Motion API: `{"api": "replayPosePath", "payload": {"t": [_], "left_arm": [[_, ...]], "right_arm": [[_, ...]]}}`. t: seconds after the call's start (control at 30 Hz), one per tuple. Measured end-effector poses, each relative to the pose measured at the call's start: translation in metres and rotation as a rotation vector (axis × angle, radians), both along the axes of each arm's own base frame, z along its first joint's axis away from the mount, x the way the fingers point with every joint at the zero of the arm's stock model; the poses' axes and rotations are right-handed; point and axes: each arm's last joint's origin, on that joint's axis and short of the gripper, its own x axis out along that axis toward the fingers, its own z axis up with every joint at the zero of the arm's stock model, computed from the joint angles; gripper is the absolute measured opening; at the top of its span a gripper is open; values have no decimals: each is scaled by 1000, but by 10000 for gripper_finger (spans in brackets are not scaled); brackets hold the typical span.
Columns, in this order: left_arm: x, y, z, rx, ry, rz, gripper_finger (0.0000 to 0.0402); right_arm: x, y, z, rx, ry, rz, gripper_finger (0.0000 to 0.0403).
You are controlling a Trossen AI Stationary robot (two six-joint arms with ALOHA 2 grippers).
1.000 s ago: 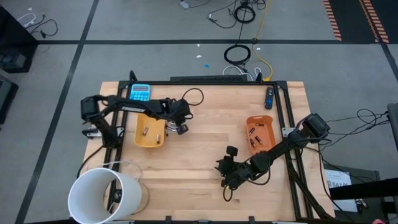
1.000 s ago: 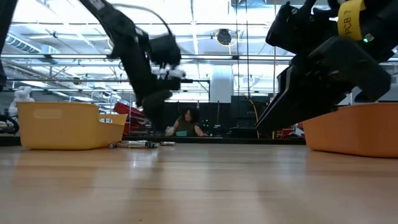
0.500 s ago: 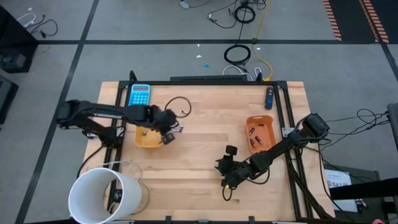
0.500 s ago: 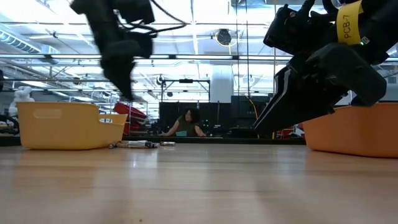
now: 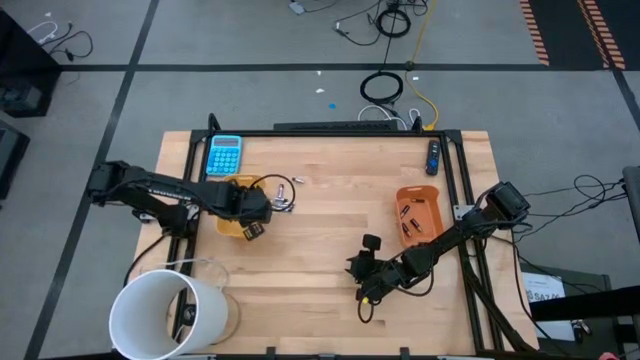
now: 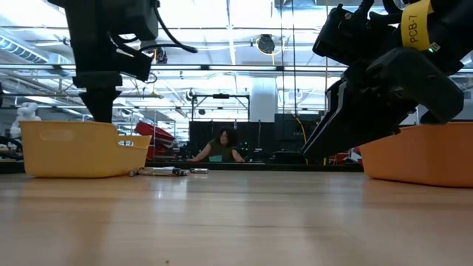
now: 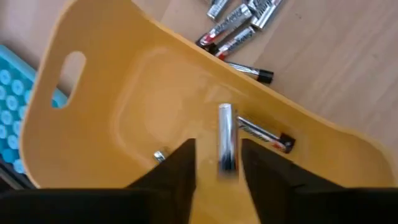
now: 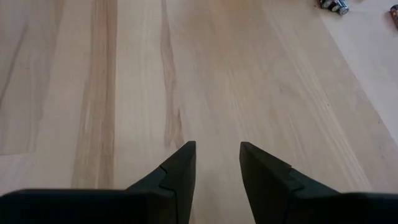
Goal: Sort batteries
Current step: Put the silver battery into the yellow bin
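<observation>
Left wrist view has it: the left hand point(image 7: 219, 163) hangs over the yellow tray point(image 7: 93, 118), fingers parted, and a silvery battery point(image 7: 226, 134) sits in the gap, apparently falling free rather than gripped, though the blur makes that hard to call. Two more cells already lie in the tray, one with a dark cap point(image 7: 264, 135) and a small one point(image 7: 160, 155). From above, that tray is at nine o'clock on the table point(image 5: 330, 230), with the loose batteries point(image 5: 282, 200) just past its three o'clock rim and the blue calculator point(image 5: 224, 152) at its twelve. Orange tray point(image 5: 418, 215) waits at three o'clock with cells inside. The right hand point(image 8: 216, 171) hovers low over bare wood near five o'clock, fingers parted, holding nothing. The risk, I'd say: the battery drops over about the tray's middle, but it could still bounce out, and the hand could clip the rim going back for the pile. Plenty of open room across the middle; the white bucket point(image 5: 168, 312) crowds seven o'clock.
</observation>
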Motion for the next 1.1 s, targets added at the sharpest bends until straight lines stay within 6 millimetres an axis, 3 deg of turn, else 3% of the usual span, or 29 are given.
{"api": "replayPosePath", "payload": {"t": [0.2, 0.33, 0.5, 0.8, 1.1], "left_arm": [[2, 2, 8, 92, -6, -8, 221], [17, 3, 24, 229, -112, -69, 227], [45, 10, 30, 251, -290, -191, 228], [79, 71, -4, 120, -340, -223, 212], [87, 124, -34, 66, -366, -217, 173]], "right_arm": [[0, 0, 0, 20, -6, -17, 115], [0, 1, 0, 45, -19, -36, 115], [1, 1, 2, 68, -42, -55, 115], [2, 10, 6, 80, -108, -38, 115], [-2, 15, 6, 42, -120, -40, 115]]}}
